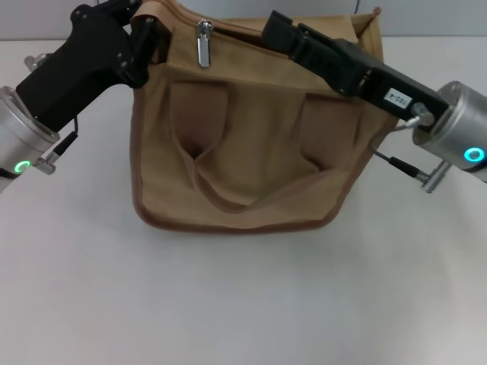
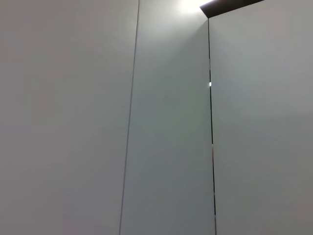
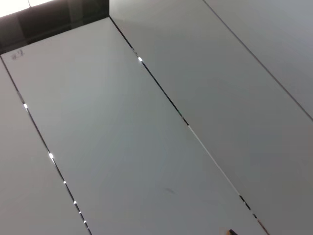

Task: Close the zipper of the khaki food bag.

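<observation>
The khaki food bag stands upright on the white table, with one looped strap handle on the face toward me. The zipper runs along its top. Its silver pull tab hangs down near the left end, and a dark open gap shows to the right of it. My left gripper is at the bag's top left corner and seems shut on the fabric there. My right gripper reaches in from the right over the bag's top, its tip apart from the pull tab. Both wrist views show only grey panels.
The white table lies bare in front of the bag and at both sides. The right arm's body is to the right of the bag. The left arm's body is to the left of the bag.
</observation>
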Robot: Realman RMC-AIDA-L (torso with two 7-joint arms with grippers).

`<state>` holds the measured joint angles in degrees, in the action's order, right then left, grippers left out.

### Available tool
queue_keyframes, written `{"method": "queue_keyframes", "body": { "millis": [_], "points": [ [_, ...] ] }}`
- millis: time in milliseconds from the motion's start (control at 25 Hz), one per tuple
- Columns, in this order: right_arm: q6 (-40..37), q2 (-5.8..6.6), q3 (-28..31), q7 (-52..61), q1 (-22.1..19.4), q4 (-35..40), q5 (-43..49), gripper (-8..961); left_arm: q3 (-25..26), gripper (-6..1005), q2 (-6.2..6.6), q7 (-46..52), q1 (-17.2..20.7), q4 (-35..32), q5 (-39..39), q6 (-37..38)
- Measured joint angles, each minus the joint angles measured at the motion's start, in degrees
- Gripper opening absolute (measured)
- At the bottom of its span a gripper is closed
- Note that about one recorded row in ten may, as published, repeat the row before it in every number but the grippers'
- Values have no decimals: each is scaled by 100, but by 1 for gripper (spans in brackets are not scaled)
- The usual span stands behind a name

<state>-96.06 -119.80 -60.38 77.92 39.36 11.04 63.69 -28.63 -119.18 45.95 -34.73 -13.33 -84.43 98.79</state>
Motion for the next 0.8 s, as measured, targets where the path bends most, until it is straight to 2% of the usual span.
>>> {"method": "queue_keyframes", "body": {
  "millis": [120,280,600,800],
  "points": [
    [117,0,-13,248,149,-47,13,427,-5,40,0,-24,-55,57,-6,3],
    [420,0,-259,526,333,-13,26,423,-18,41,0,-43,-113,75,-13,13],
    [602,1,-317,700,420,-7,17,419,-20,43,0,-55,-205,140,8,152],
    [656,1,-565,755,519,-31,-14,417,-20,44,0,-67,-268,156,7,194]
  ]
}}
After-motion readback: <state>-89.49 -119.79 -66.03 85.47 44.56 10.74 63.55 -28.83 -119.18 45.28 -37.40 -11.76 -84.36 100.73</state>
